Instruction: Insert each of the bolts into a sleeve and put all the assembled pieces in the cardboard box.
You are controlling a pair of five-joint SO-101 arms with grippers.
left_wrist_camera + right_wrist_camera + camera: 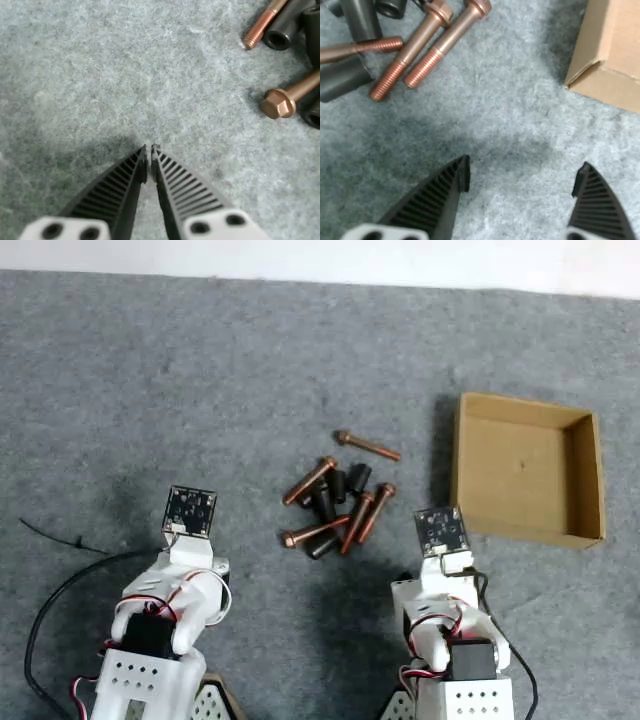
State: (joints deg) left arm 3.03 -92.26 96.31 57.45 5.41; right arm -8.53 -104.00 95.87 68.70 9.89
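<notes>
Several copper bolts (357,521) and black sleeves (323,502) lie in a loose pile at the middle of the grey mat, with one bolt (367,446) apart behind it. The cardboard box (580,480) stands at the right with nothing inside. My left gripper (149,149) hovers shut over bare mat, left of the pile; a bolt head (278,102) and a sleeve (282,32) lie beyond it. My right gripper (524,172) is open over the mat, between two bolts (420,57) lying side by side, a sleeve (342,77) and the box corner (612,55).
A black cable (60,540) runs across the mat at the near left, beside the left arm's base (150,670). The mat's far edge meets a white strip (400,260). Open mat lies behind the pile and to the left.
</notes>
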